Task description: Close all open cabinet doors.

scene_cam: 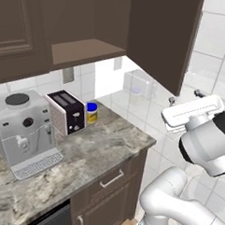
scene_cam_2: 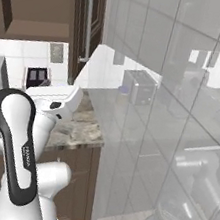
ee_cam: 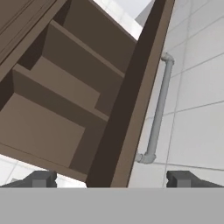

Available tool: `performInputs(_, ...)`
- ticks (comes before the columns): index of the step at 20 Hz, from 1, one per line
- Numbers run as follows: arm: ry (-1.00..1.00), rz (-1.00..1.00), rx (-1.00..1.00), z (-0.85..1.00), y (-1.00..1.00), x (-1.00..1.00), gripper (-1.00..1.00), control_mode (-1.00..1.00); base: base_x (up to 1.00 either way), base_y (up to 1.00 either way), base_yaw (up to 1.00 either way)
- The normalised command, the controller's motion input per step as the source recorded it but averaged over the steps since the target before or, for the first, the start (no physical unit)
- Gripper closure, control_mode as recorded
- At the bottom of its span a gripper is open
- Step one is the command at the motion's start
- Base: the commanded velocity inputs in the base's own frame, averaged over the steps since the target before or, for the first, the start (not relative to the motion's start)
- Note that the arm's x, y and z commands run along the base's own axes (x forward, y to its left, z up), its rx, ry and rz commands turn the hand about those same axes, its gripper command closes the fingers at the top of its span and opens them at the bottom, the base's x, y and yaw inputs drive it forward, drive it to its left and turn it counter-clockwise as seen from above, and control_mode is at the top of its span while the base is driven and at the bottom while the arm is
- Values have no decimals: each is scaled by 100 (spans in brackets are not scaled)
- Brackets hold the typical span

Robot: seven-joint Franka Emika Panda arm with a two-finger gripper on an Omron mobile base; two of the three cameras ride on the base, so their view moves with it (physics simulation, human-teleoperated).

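Worktop (scene_cam: 98, 151), left to right: coffee machine (scene_cam: 24, 133) near the left edge, toaster (scene_cam: 66, 112) at the back beside it, small yellow jar with blue lid (scene_cam: 91, 113) just right of the toaster, close to the back edge. The right end of the worktop has a free corner, with a tiled wall beyond.

Above: left cabinet door (scene_cam: 18, 32) looks shut. The right door (scene_cam: 162, 37) stands swung out over the worktop's right end, nearly square to the cabinet front. Cabinet interior open, bare shelves (ee_cam: 65, 92) seen from below. The door's silver bar handle (ee_cam: 157, 109) is on its outer face, toward the tiled wall.

Gripper (ee_cam: 111, 179): jaws spread wide, nothing between them. The tips straddle the door's lower edge, one tip on the shelf side, one on the handle side. From the base the hand (scene_cam: 193, 113) hangs below the door's outer corner, apart from it.

Judgement: step in hand is lining up to push this door shut.

Risks:
- A tip on the handle side could snag the bar as the door swings, dragging it back open.
- A push too near the free edge may slip off, leaving the door ajar.
- A low sweep toward the cabinet could bring the arm down on the jar or toaster.
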Motion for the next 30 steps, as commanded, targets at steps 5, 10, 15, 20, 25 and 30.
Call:
performInputs(5, 0, 0, 0, 0, 0, 0, -100, 100, 42, -5, 0)
performInputs(10, 0, 0, 0, 0, 0, 0, -100, 100, 38, -5, 0)
performInputs(15, 0, 0, 0, 0, 0, 0, -100, 100, 21, -9, 0)
performInputs(20, 0, 0, 0, 0, 0, 0, -100, 100, 5, -12, 0)
performInputs(25, 0, 0, 0, 0, 0, 0, -100, 100, 0, -12, 0)
performInputs(30, 0, 0, 0, 0, 0, 0, -100, 100, 0, -1, 0)
